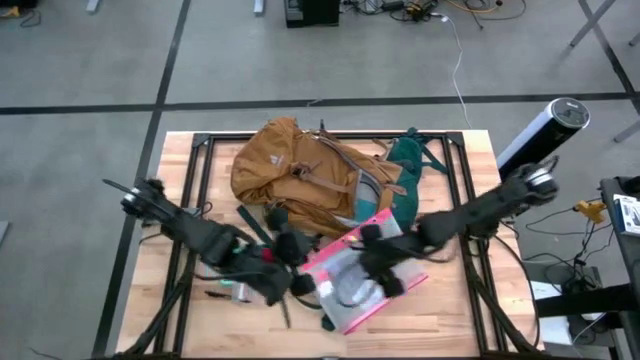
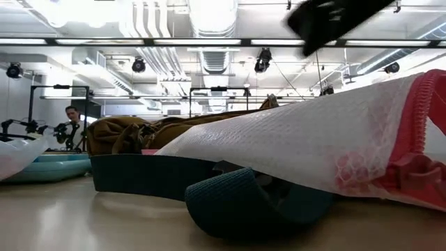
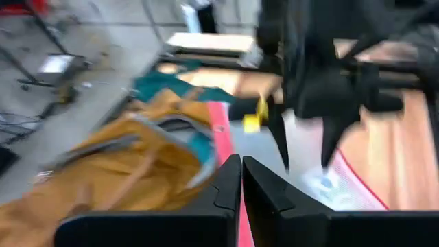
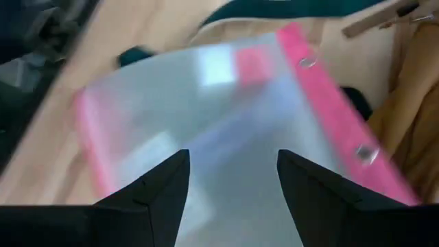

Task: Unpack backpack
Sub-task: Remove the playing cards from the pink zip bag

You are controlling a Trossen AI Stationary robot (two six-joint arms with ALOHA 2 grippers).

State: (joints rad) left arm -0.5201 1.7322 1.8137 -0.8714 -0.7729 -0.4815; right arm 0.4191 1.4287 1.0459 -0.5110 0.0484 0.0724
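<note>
Clear pink-edged zip pouch (image 1: 362, 278) flat on wooden worktop (image 1: 455, 310) beside mustard-tan fabric backpack (image 1: 300, 170), apparently unpacked. Right pincer (image 1: 372, 262) spread wide above pouch; left pincer (image 1: 290, 250) closed, empty.

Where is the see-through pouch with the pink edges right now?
In the high view, the pouch lies flat on the table's front middle, just in front of the backpack, under the right gripper.

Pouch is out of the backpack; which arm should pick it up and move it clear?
Right. The right gripper hangs open directly over the clear pink-edged zip pouch, beside the mustard-tan fabric backpack; the left gripper is shut at the pouch's edge.
</note>
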